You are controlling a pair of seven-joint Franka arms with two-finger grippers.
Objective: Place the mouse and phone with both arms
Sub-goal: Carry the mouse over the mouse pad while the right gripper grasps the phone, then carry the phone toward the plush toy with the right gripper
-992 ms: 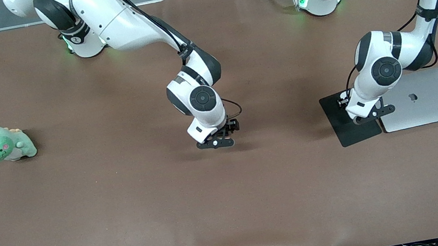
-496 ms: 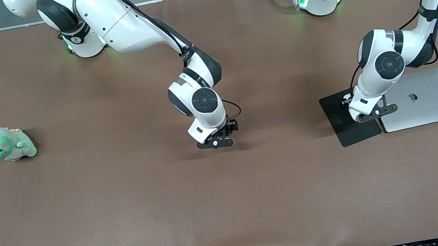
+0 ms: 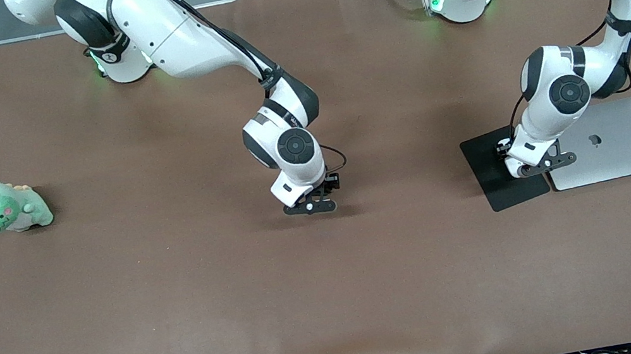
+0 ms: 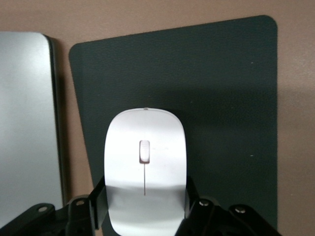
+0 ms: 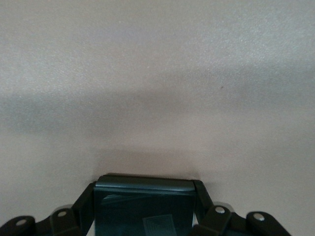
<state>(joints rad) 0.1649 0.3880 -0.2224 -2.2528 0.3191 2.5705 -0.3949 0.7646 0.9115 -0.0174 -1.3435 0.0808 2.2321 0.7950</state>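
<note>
My left gripper [image 3: 535,167] is low over the black mouse pad [image 3: 483,165], at the pad's edge beside the laptop. In the left wrist view this gripper [image 4: 143,199] is shut on the white mouse [image 4: 145,157], which lies flat over the pad [image 4: 226,98]; I cannot tell whether it touches the pad. My right gripper [image 3: 311,206] is low over the bare middle of the table. In the right wrist view it [image 5: 144,189] is shut on the black phone [image 5: 142,211], held flat just above the brown mat. The phone is hidden in the front view, but part of the mouse shows.
A closed silver laptop [image 3: 611,143] lies right beside the mouse pad toward the left arm's end; it also shows in the left wrist view [image 4: 24,128]. A green toy dinosaur [image 3: 5,206] sits toward the right arm's end. The brown mat [image 3: 336,301] covers the table.
The left arm has shifted its gripper slightly toward the laptop over the pad. The right gripper has barely moved and has now closed on the phone.
</note>
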